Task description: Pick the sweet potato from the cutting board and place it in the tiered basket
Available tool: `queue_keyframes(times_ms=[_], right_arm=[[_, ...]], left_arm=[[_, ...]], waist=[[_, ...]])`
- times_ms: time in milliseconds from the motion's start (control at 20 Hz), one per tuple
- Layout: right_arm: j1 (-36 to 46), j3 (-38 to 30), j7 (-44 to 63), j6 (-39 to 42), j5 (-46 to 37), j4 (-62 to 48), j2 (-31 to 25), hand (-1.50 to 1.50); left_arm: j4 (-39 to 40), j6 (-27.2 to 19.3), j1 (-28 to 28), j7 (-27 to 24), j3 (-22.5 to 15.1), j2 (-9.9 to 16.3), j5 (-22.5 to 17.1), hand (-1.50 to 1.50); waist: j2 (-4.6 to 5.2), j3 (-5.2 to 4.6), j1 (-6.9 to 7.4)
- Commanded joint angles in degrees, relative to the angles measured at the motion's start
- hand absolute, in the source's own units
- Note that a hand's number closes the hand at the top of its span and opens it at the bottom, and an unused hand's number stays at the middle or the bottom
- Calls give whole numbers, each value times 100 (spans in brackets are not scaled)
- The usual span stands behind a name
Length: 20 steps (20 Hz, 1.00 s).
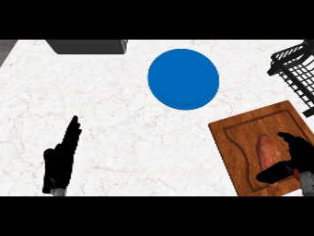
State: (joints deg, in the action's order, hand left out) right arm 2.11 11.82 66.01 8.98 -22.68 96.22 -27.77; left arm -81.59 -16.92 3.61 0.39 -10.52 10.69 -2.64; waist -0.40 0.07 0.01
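The white marbled bench (119, 120) carried everything. The right robot hand (296, 159) was down on the cutting board (247, 133), thumb and fingers curling round the sweet potato (266, 150), which lay on the board beneath the palm, seemingly mid-grasp before a lift. The tiered basket (305, 73) stood beyond that hand, near enough for a short carry. A blue plate (183, 79) sat further off to its left. The left robot hand (61, 159) rested open, fingers straight.
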Motion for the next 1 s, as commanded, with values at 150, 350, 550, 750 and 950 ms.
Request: queue_keyframes(times_ms=[150, 350, 550, 750, 950], right_arm=[[327, -36, 548, 320, -251, -387, 313, 150], [88, 143, -363, -111, -870, -900, 515, 150], [30, 329, -411, -27, -1405, -635, 304, 150], [282, 130, -725, -584, -1834, -1047, 583, 150], [-120, -1011, -736, -362, -1309, -375, -307, 150]], left_arm=[[175, 133, 32, 135, 67, -51, -15, 0], [118, -30, 70, 41, -79, -255, 230, 0], [235, 412, 238, -178, 318, 86, -102, 0], [104, 110, -163, 441, 134, -172, 201, 0], [-69, 195, 4, 524, 320, 15, 39, 0]], waist=[[43, -9, 19], [43, -6, 14], [36, -9, 3], [38, -6, -4], [11, -7, -127]])
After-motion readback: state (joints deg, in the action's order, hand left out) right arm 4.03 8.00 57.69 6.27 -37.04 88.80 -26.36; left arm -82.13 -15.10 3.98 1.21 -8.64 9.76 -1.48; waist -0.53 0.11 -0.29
